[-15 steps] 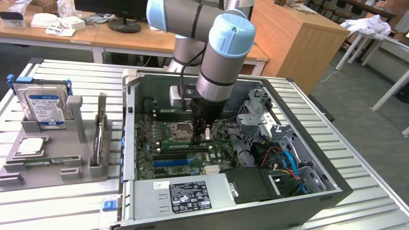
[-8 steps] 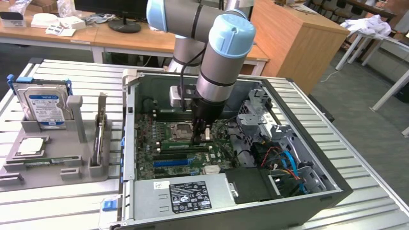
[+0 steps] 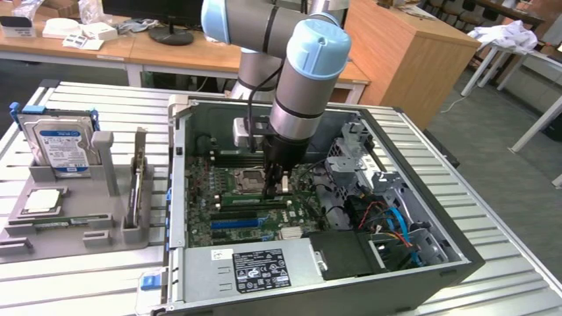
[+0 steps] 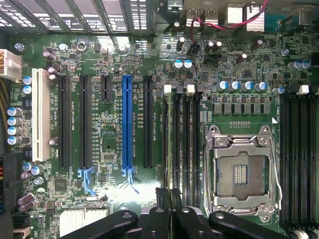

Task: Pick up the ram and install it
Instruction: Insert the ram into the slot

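Inside the open computer case [image 3: 457,230], which lies on its side on one slatted metal table [image 3: 88,289], a single arm [image 3: 303,85] reaches straight down to the motherboard [image 4: 112,144]. There is one gripper [image 3: 279,186], and its two black fingers [image 4: 160,209] are drawn almost together, with only a thin gap between them. They pinch the ram [image 3: 253,195], one green stick standing on edge in the bank of four black memory slots [image 4: 182,144] just beside the one open processor socket [image 4: 241,172]. The grip sits near the stick's end on the exterior view's right. A second bank of black slots [image 4: 299,149] runs along the socket's other side. Beyond the nearer bank the board carries one blue expansion slot [image 4: 127,124], one white slot [image 4: 41,122] and four black ones, three long and one short.

To the exterior view's left of the case, one grey tray [image 3: 75,240] rests on the table, well apart from the gripper. It holds one silver hard drive [image 3: 62,148] with a blue-white label, upright at its back. It also holds one square silver chip [image 3: 44,201] lying flat and one thin card [image 3: 138,178] standing on edge in a slot.
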